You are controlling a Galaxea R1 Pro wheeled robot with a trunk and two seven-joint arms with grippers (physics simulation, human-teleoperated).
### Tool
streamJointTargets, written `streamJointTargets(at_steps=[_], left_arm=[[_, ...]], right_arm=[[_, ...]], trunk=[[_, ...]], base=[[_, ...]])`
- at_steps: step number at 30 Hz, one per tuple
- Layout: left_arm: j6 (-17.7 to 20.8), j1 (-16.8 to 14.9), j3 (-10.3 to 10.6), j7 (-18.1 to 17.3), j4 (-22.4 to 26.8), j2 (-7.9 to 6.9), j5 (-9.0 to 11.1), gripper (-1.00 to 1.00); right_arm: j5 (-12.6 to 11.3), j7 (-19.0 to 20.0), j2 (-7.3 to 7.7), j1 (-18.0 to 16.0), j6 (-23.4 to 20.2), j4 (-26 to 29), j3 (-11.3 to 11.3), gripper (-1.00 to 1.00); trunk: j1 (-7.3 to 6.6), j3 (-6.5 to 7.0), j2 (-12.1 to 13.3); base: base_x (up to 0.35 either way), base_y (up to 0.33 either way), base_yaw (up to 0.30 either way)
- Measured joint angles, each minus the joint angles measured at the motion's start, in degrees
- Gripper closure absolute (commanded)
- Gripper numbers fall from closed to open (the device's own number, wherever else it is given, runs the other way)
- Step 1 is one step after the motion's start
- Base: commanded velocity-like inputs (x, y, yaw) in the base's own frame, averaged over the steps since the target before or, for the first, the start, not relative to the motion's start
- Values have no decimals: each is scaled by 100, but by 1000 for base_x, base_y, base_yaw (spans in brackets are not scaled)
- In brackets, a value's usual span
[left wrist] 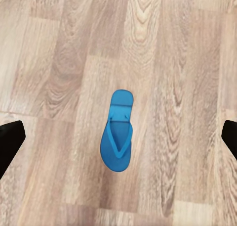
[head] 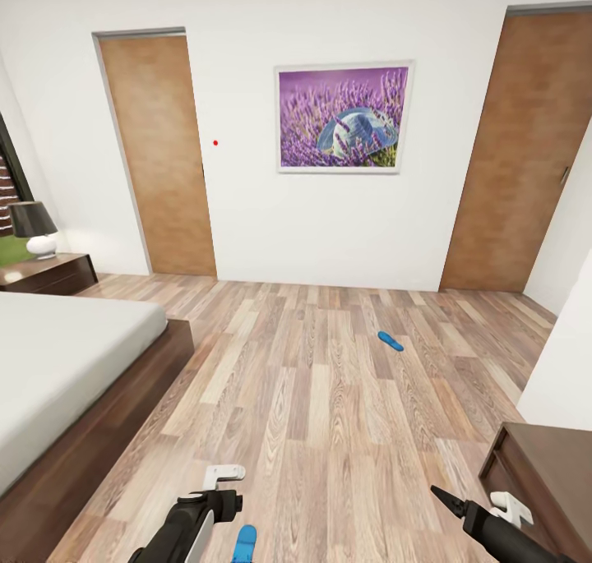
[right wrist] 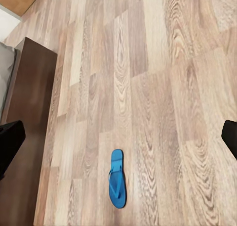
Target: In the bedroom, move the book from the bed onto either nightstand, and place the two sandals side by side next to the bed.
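One blue sandal [head: 390, 341] lies on the wood floor in the middle of the bedroom, well away from the bed [head: 74, 357]. A second sandal [head: 243, 544] lies on the floor at the view's lower edge, beside my left gripper [head: 215, 509]. In the left wrist view that sandal [left wrist: 117, 139] lies flat, strap up, below my open left gripper [left wrist: 118, 137], which is not touching it. My right gripper [right wrist: 118, 139] is open and empty above the floor, with a sandal [right wrist: 117, 179] near the bed frame [right wrist: 29, 112]. A nightstand [head: 51, 274] stands beyond the bed. The book is out of view.
A dark brown cabinet [head: 543, 473] stands close on the right by my right gripper [head: 448, 501]. A lamp [head: 33, 228] sits on the nightstand. Two wooden doors [head: 160, 156] and a purple picture [head: 344, 117] are on the far wall.
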State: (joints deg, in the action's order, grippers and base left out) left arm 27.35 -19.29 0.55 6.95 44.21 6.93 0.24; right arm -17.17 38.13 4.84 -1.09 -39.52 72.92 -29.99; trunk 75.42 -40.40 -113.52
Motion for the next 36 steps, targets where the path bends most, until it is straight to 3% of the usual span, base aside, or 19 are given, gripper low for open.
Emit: streamJointTargets(at_steps=[36], left_arm=[[-19,-3,0,-7,0,0,-1,-100]], right_arm=[[65,-127,-4,1,1,-7,22,-100]], trunk=[[791,-646,-1444]], base=[[0,0,0]])
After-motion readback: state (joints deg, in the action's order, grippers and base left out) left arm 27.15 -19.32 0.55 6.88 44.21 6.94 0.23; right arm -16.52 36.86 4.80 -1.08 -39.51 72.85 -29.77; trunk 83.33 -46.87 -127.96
